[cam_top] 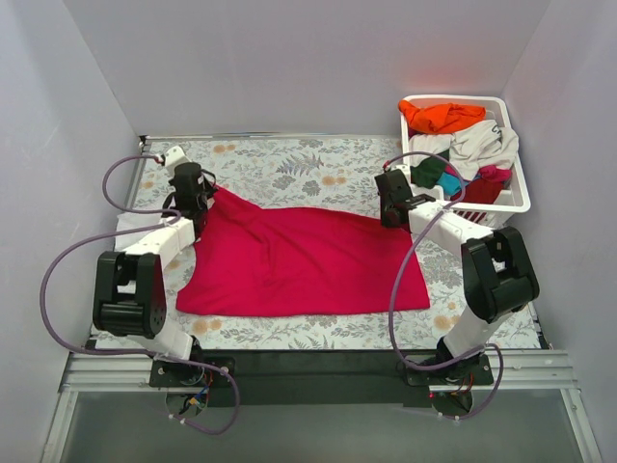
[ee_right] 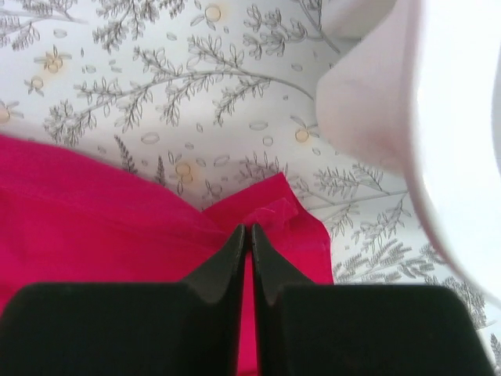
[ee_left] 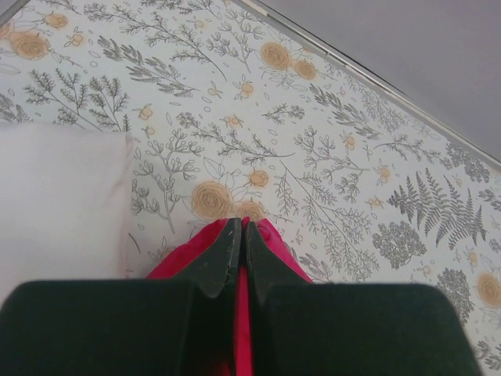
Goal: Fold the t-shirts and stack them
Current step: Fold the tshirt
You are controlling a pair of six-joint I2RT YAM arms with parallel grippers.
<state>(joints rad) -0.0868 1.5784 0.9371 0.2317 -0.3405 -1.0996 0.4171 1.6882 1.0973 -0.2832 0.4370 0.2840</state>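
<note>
A large crimson-pink t-shirt (cam_top: pixel 299 262) lies spread across the flowered table. My left gripper (cam_top: pixel 201 196) is shut on its far left corner (ee_left: pixel 270 235), which it pinches at the fingertips well above the table. My right gripper (cam_top: pixel 393 204) is shut on the shirt's far right corner (ee_right: pixel 274 215), where a small fold bunches at the tips. The other t-shirts, orange (cam_top: pixel 442 117), off-white (cam_top: pixel 482 143), green and teal (cam_top: pixel 436 177), are heaped in the white slotted basket (cam_top: pixel 511 198) at the back right.
A white cloth or pad (ee_left: pixel 59 204) lies on the table left of my left gripper. The basket's white wall (ee_right: pixel 438 102) stands close on the right of my right gripper. Grey walls enclose the table on three sides.
</note>
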